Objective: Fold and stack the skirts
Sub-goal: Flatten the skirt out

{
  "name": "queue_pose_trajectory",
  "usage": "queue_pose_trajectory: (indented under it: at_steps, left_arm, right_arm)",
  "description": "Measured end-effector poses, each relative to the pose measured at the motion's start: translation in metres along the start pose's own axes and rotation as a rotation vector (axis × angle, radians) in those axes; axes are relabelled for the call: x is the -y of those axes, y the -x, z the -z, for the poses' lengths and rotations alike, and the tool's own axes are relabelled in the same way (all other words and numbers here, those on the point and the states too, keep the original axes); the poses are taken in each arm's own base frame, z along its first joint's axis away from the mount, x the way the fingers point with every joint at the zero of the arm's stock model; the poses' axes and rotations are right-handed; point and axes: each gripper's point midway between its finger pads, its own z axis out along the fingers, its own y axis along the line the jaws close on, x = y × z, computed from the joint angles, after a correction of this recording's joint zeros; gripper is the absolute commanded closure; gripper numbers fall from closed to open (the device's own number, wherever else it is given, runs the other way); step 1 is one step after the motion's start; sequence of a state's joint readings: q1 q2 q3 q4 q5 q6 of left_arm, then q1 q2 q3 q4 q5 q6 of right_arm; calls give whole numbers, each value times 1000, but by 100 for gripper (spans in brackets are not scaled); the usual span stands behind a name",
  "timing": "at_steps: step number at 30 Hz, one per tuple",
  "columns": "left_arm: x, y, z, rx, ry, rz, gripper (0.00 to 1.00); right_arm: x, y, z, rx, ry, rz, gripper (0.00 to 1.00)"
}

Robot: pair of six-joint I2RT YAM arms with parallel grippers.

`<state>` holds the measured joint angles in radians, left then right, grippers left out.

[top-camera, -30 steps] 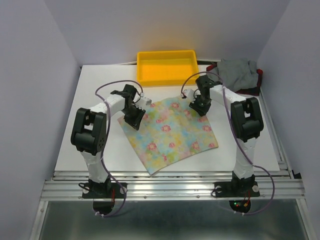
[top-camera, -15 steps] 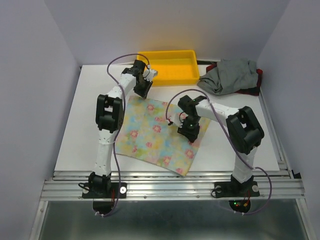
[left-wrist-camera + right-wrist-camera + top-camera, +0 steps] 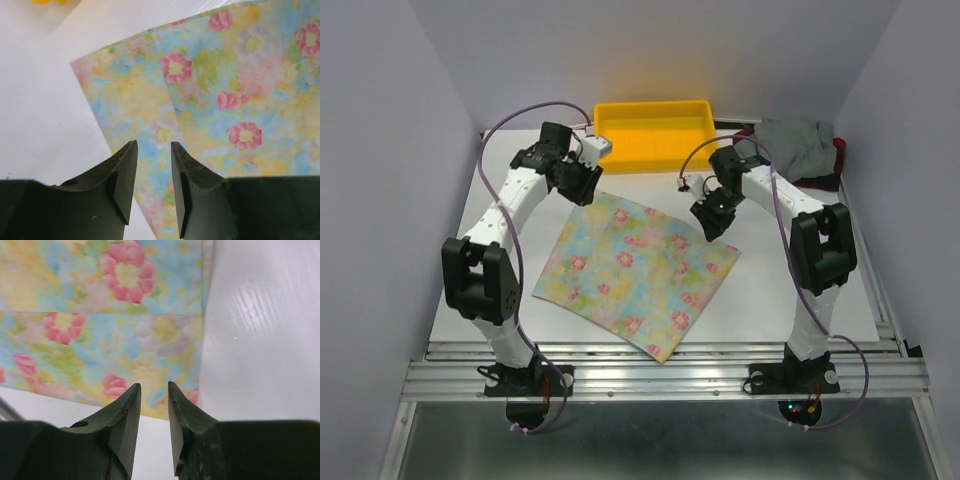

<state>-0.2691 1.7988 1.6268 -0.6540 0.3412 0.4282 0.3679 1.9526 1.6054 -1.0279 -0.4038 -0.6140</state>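
— Left gripper [image 3: 152, 145] and right gripper [image 3: 153, 385] hover over the floral skirt's [image 3: 635, 270] far corners, jaws slightly parted, empty

— So it's been swung round, now flat mid-table; folding can probably start

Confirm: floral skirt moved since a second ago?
Yes. The floral skirt slid left: its far corner now sits below the yellow tray's left end, not its right.
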Motion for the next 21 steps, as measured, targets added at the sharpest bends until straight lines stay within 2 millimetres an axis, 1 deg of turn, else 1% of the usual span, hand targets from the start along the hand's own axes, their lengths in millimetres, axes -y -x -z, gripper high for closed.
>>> queue_pose_trajectory:
  at_steps: [1, 2, 3, 4, 5, 6, 7, 8, 9, 12, 14, 16, 17, 18, 19, 20, 21]
  left_arm:
    - [-2, -8, 10, 7, 19, 2, 57]
    - [0, -22, 18, -12, 29, 11, 58]
    - [2, -34, 18, -33, 31, 15, 58]
    - [6, -50, 18, -65, 25, 22, 57]
    - [10, -63, 14, -95, 16, 26, 58]
    - [15, -80, 9, -137, 4, 32, 59]
    - [21, -106, 1, -212, -17, 50, 59]
    - [25, -122, -5, -262, -31, 60, 59]
    - [28, -136, -9, -306, -45, 70, 59]
    - [29, -163, -26, -404, -69, 91, 59]
    - [28, -170, -35, -433, -72, 95, 59]
    - [23, -170, -47, -451, -75, 91, 59]
    - [22, -169, -50, -466, -77, 95, 59]
    - [20, -164, -54, -473, -80, 91, 59]
    - [17, -154, -61, -464, -79, 77, 59]
    - [12, -138, -73, -448, -76, 56, 60]
    - [11, -128, -81, -438, -76, 42, 60]
  right_arm:
    - [11, -4, -1, -9, -25, -10, 67]
    - [18, -7, -4, -19, -42, -10, 67]
    - [25, -10, -11, -42, -58, -3, 68]
    - [27, -12, -17, -56, -63, 8, 68]
    - [30, -15, -25, -81, -72, 26, 69]
    - [31, -18, -31, -97, -76, 38, 69]
    - [32, -23, -36, -114, -80, 50, 69]
    - [31, -30, -42, -136, -80, 60, 69]
    - [29, -39, -46, -161, -79, 72, 69]
    - [22, -52, -44, -183, -78, 103, 68]
    - [12, -61, -44, -200, -67, 119, 68]
    - [2, -70, -44, -224, -54, 134, 67]
    - [-10, -78, -44, -252, -35, 146, 67]
    - [-21, -82, -45, -270, -17, 160, 67]
    - [-32, -87, -46, -292, 6, 171, 66]
    - [-52, -92, -48, -321, 47, 194, 66]
    - [-64, -95, -50, -336, 77, 206, 66]
